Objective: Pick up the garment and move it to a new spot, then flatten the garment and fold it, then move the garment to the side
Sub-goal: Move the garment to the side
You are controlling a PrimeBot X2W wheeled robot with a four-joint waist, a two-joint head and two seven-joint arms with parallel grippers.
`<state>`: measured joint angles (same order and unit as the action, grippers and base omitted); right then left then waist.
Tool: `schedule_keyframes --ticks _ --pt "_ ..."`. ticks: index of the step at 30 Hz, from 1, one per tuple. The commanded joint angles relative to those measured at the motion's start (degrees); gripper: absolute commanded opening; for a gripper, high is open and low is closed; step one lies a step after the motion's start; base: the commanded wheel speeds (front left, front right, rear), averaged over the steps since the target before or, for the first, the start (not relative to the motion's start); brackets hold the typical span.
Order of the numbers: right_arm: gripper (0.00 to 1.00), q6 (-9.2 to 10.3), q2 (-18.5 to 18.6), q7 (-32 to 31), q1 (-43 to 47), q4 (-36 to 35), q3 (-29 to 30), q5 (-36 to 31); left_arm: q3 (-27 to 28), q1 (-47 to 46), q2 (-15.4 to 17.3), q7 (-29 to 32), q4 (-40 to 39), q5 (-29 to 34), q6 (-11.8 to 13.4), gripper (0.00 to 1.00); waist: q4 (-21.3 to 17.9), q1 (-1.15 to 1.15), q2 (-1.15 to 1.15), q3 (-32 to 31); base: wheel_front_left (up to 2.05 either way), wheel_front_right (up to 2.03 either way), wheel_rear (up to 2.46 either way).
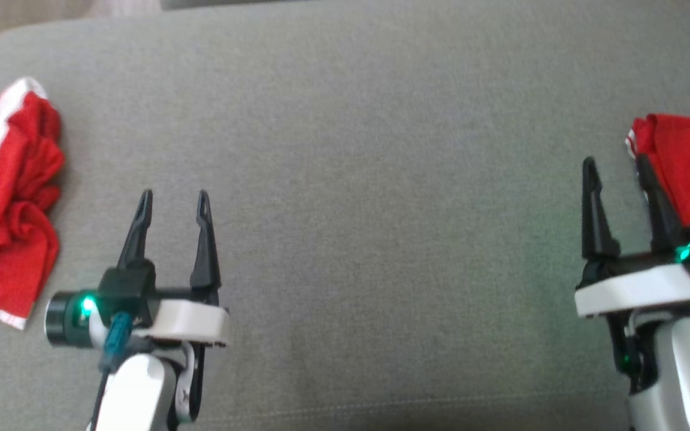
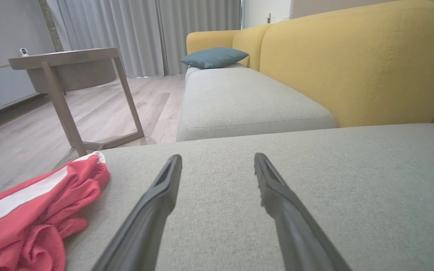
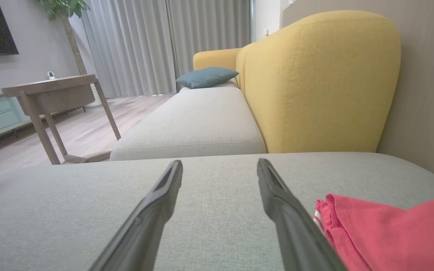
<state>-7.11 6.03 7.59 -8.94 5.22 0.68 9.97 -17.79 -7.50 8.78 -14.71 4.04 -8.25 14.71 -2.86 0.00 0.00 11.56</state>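
Note:
A crumpled red garment with a white stripe [image 1: 9, 197] lies at the left edge of the grey cushion [image 1: 351, 149]; in the left wrist view this garment [image 2: 32, 210] sits left of the fingers. A second red garment, folded flat [image 1: 689, 161], rests at the right edge. My left gripper [image 1: 174, 197] is open and empty, a short way right of the crumpled garment. My right gripper [image 1: 614, 161] is open too, with its right finger alongside the folded garment [image 3: 382, 229]. The wrist views show both the left gripper [image 2: 217, 160] and the right gripper [image 3: 220, 165] holding nothing.
Wide bare cushion lies between the two grippers. Beyond it are a yellow sofa back [image 2: 352, 64], another grey seat cushion [image 2: 239, 101] with a teal pillow [image 2: 213, 56], and a wooden side table [image 2: 66, 71] on the wood floor to the left.

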Motion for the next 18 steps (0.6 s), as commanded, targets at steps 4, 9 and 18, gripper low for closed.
schedule_keyframes --ticks 4,9,18 --pt "1.0 -0.37 -0.82 -1.92 2.78 -4.9 -1.44 -0.79 2.44 1.15 1.25 -0.29 -1.13 -0.62 0.11 1.0 1.0 0.0 0.0 -3.33 0.0 0.0 0.0" --pt "1.0 -0.37 -1.7 -3.87 6.83 -7.01 -1.07 -0.99 2.63 3.84 1.64 -0.29 -0.18 -1.18 -0.24 1.0 0.83 0.0 0.0 -6.4 0.0 0.0 0.0" --pt "1.0 -0.37 -2.62 -5.88 11.8 -8.67 -0.89 -1.56 2.2 7.18 2.03 -0.29 1.38 -2.11 -0.77 1.0 0.53 0.0 0.0 -10.92 0.0 0.0 0.0"
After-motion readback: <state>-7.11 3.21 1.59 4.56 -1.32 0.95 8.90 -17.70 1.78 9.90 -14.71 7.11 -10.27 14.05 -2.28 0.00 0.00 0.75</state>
